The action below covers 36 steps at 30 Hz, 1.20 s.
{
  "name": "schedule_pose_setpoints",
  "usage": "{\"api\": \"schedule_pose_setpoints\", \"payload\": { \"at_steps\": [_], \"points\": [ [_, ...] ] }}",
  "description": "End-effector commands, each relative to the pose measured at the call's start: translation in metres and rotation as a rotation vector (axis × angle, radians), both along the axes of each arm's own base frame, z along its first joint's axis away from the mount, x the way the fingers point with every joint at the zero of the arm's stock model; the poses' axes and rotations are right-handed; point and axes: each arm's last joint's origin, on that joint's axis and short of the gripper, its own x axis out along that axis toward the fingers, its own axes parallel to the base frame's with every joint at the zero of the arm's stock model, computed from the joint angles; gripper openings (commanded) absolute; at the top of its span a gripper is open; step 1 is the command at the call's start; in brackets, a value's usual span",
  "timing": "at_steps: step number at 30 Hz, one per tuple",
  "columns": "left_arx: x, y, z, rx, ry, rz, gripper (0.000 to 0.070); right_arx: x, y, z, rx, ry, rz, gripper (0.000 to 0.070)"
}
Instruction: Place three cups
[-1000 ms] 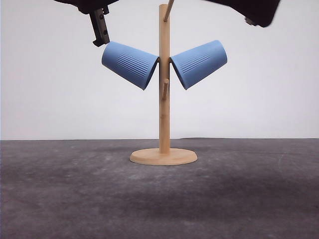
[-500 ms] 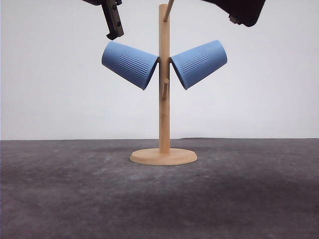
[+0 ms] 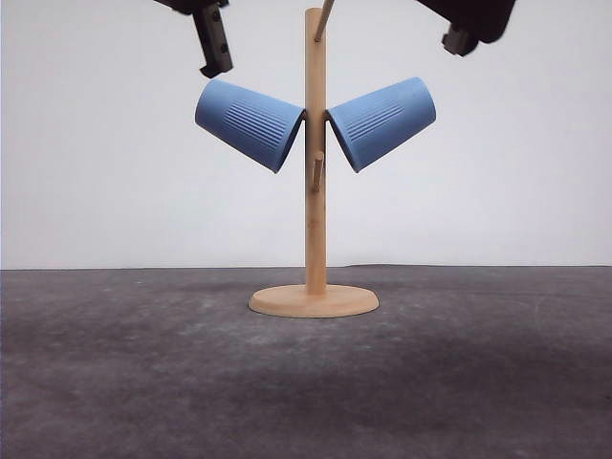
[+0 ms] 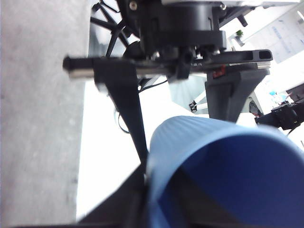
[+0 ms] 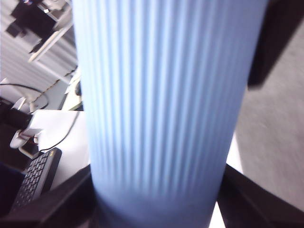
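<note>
Left cup [image 3: 251, 123]: hangs mouth-down and tilted on a peg on the left side of the stand [image 3: 314, 191], rim against the post. In my left wrist view the third cup [image 4: 223, 171] sits close in front of the camera.
Right cup [image 3: 382, 121]: hangs the same way on the opposite peg. My right wrist view has the third cup's ribbed wall [image 5: 161, 109] right up against the lens.
Third cup: I see it close up in my right wrist view; a short lower peg [image 3: 316, 170] and an upper peg are bare.
Stand: its round base rests on the desk [image 3: 115, 382] near the middle of the far edge.
Left gripper [image 3: 212, 43]: a second ago it hung lower, beside the left cup's base; half a second ago it had lifted and moved toward the post; now it has hardly moved. It is apart from the left cup and has the third cup's rim between its fingers, but I cannot tell whether the jaws are spread or closed.
Right gripper [image 3: 461, 36]: it has drifted a little at the top edge, above the right cup and not touching it. Jaw state: I cannot tell.
Meaning: I judge two cups are placed and let go; the third is the step left, and I cannot tell whether the right gripper already holds it.
</note>
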Motion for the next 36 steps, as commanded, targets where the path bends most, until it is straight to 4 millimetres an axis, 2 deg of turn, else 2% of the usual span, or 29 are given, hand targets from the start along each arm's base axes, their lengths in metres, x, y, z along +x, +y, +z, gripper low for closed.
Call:
{"api": "schedule_pose_setpoints", "payload": {
  "at_steps": [1, 6, 12, 18, 23, 31, 36],
  "points": [
    [0.005, 0.007, 0.006, 0.042, -0.016, 0.036, 0.0224, 0.003, -0.001, 0.0, -0.016, 0.017, -0.012, 0.0326],
    [0.017, 0.025, 0.019, 0.083, -0.052, 0.122, 0.0236, 0.011, -0.015, -0.002, -0.049, 0.063, -0.096, 0.0325],
    [0.036, 0.048, 0.042, 0.121, -0.094, 0.286, 0.0235, 0.026, -0.031, -0.005, -0.177, 0.1, -0.312, 0.0295],
    [0.049, 0.061, 0.069, 0.301, -0.227, 0.514, 0.0235, 0.049, -0.032, -0.014, -0.206, 0.169, -0.44, 0.0282],
    [0.056, 0.068, 0.087, 0.412, -0.318, 0.71, 0.0235, 0.075, -0.029, -0.033, -0.207, 0.244, -0.507, 0.0283],
    [0.06, 0.07, 0.092, 0.449, -0.367, 0.791, 0.0235, 0.118, -0.024, -0.063, -0.09, 0.396, -0.525, 0.0283],
    [0.06, 0.07, 0.092, 0.449, -0.368, 0.791, 0.0235, 0.136, -0.018, -0.078, -0.056, 0.45, -0.547, 0.0283]
  ]
}}
